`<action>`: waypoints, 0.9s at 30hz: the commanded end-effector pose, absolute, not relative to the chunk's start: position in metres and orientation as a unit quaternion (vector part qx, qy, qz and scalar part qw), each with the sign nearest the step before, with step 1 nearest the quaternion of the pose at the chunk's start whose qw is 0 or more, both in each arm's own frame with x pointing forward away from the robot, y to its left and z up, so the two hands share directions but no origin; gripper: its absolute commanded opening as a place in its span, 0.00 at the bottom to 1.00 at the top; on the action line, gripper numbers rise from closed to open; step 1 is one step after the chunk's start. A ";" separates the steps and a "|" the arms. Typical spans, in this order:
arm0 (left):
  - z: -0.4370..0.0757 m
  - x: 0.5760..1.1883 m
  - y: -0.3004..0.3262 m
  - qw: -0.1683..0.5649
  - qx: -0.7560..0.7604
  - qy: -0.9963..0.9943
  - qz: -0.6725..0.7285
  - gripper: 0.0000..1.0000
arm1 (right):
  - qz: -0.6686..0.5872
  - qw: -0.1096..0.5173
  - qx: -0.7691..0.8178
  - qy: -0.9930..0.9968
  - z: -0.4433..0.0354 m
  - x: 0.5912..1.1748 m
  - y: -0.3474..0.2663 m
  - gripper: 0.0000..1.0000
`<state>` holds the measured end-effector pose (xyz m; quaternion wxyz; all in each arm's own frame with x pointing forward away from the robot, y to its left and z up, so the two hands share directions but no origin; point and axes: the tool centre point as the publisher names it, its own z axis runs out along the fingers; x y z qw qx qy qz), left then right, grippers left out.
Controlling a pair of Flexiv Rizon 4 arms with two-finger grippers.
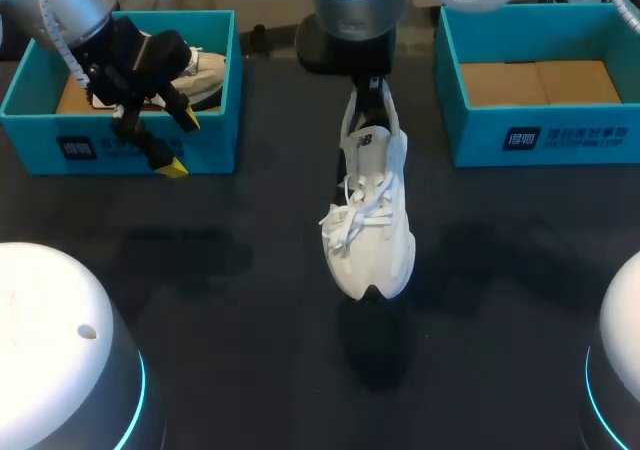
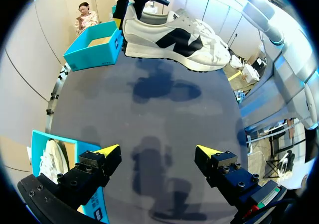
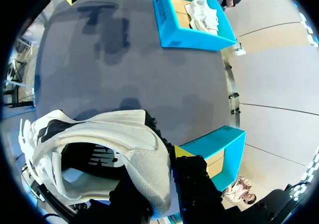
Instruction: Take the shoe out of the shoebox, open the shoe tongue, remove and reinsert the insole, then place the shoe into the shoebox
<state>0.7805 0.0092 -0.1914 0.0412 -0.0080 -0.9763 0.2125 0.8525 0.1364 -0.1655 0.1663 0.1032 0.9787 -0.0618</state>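
Note:
A white sneaker (image 1: 371, 220) with a dark side logo hangs above the middle of the table, toe toward the front edge. My right gripper (image 1: 372, 92) is shut on its heel collar. In the right wrist view the heel (image 3: 149, 169) sits in that gripper (image 3: 158, 176), one yellow-tipped finger (image 3: 182, 152) outside it and the other hidden inside the shoe. My left gripper (image 1: 182, 145) stands open and empty over the front wall of the left blue shoebox (image 1: 40, 80). In the left wrist view that gripper (image 2: 157, 152) faces the hanging sneaker (image 2: 174, 37) across the table.
A second white shoe (image 1: 207, 75) lies in the left shoebox. The right blue shoebox (image 1: 545, 135) at the back right shows only its cardboard floor. Two white round bases (image 1: 50, 340) (image 1: 620, 350) stand at the front corners. The dark tabletop (image 1: 230, 270) lies between them.

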 end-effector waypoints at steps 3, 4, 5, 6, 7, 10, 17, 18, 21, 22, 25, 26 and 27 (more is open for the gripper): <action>-0.191 0.780 0.009 0.041 -0.008 -0.977 0.211 1.00 | -0.056 0.175 0.092 0.979 -0.165 0.862 0.112 0.00; -0.191 0.780 0.009 0.041 -0.008 -0.977 0.211 1.00 | -0.057 0.178 0.089 0.978 -0.165 0.865 0.103 0.00; -0.191 0.780 0.009 0.041 -0.008 -0.977 0.211 1.00 | -0.050 0.183 0.084 0.978 -0.166 0.869 0.094 0.00; -0.191 0.780 0.009 0.041 -0.008 -0.977 0.211 1.00 | -0.049 0.185 0.077 0.979 -0.166 0.872 0.085 0.00; -0.191 0.780 0.009 0.041 -0.008 -0.977 0.211 1.00 | -0.050 0.187 0.071 0.978 -0.166 0.875 0.077 0.00; -0.191 0.780 0.009 0.041 -0.008 -0.977 0.211 1.00 | -0.052 0.190 0.049 0.979 -0.163 0.885 0.052 0.00; -0.191 0.780 0.009 0.041 -0.008 -0.977 0.211 1.00 | -0.046 0.174 0.012 0.984 -0.155 0.902 0.000 0.00; -0.191 0.780 0.009 0.041 -0.008 -0.977 0.211 1.00 | -0.046 0.168 0.011 0.985 -0.155 0.904 -0.007 0.00; -0.191 0.780 0.009 0.041 -0.008 -0.977 0.211 1.00 | -0.045 0.159 0.015 0.986 -0.153 0.911 -0.033 0.00; -0.191 0.780 0.009 0.041 -0.008 -0.977 0.211 1.00 | -0.045 0.157 0.014 0.986 -0.152 0.914 -0.040 0.00; -0.191 0.780 0.009 0.041 -0.008 -0.977 0.211 1.00 | -0.045 0.141 0.008 0.989 -0.147 0.923 -0.062 0.00; -0.191 0.780 0.009 0.041 -0.008 -0.977 0.211 1.00 | -0.045 0.139 0.007 0.989 -0.145 0.926 -0.070 0.00; -0.191 0.780 0.009 0.041 -0.008 -0.977 0.211 1.00 | -0.047 0.136 0.007 0.990 -0.144 0.929 -0.078 0.00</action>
